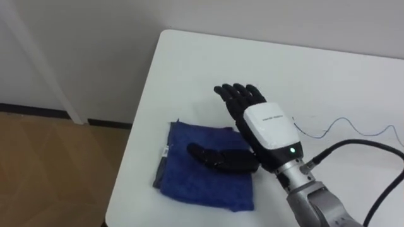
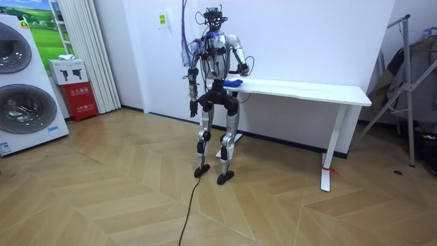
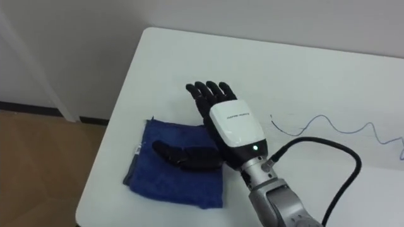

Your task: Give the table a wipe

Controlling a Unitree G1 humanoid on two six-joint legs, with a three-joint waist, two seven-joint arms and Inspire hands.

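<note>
Left eye view has the blue cloth (image 1: 189,180) lying flat on the white surface (image 1: 208,69), close to the near left corner, with a small white label (image 1: 165,151) at the cloth's left edge. The robot's right hand (image 1: 266,129) comes in from the lower right and hovers at the cloth's right side. Its fingers are straight and point away from the robot, past the cloth's far right corner and over bare surface, while the thumb stretches sideways across the middle of the cloth. The hand is therefore wide and flat, gripping nothing; it is not bearing down. Well apart to the right, a thin blue squiggly line (image 1: 344,126) runs over the surface; whether it is a drawn mark or a thread is unclear. Beyond the surface's left edge lies the wooden floor (image 1: 50,164). In the room view the robot stands upright at the left end of the long table, right arm out over it, and its left hand (image 2: 194,104) hangs beside the hip. Washing machines (image 2: 24,102) stand at the left edge of that view. The step in hand looks like seating the hand on the cloth for a stroke. The next move probably calls for shifting the palm onto the cloth, pressing down, and sweeping rightward toward the blue line, away from the nearby edge where the cloth could slip off.
</note>
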